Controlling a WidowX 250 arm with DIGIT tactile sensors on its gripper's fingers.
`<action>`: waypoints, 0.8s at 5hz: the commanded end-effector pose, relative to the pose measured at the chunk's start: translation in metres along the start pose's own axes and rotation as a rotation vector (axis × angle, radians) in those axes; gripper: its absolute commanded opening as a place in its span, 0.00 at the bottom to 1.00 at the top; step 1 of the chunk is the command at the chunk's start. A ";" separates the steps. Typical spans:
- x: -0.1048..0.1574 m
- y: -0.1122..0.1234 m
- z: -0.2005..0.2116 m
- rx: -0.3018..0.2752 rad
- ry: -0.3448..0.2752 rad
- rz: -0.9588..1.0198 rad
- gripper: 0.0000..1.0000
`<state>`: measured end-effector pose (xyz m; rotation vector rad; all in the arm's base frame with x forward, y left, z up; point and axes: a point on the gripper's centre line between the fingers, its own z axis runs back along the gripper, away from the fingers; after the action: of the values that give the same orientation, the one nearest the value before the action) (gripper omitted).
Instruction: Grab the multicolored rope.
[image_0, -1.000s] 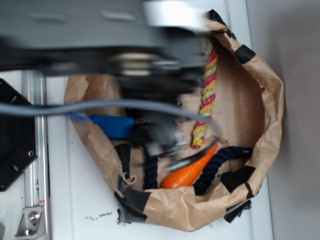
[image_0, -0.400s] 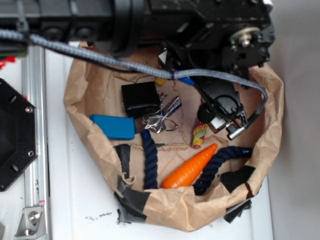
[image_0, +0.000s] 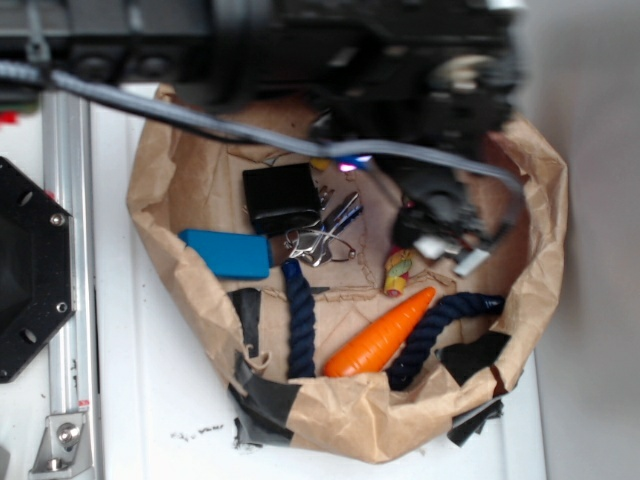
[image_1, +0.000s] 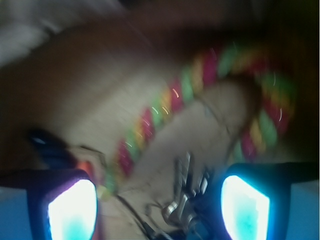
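the arm reaches in from the top, blurred; the gripper (image_1: 159, 200) points down, its fingers spread wide.

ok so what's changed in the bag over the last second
The arm swung from over the bag's left and middle to its right side, so the gripper now hovers open above the multicolored rope, covering most of it; only the rope's end shows below. Nothing has been grasped. The carrot, navy rope, blue block and paper bag stayed put.
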<state>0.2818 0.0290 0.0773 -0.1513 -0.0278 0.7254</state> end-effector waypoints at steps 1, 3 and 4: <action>0.015 0.007 -0.035 -0.357 -0.242 0.351 1.00; 0.023 -0.024 -0.029 -0.294 -0.242 0.276 1.00; 0.020 -0.038 -0.032 -0.192 -0.239 0.223 1.00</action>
<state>0.3184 0.0136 0.0449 -0.2302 -0.2701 0.9691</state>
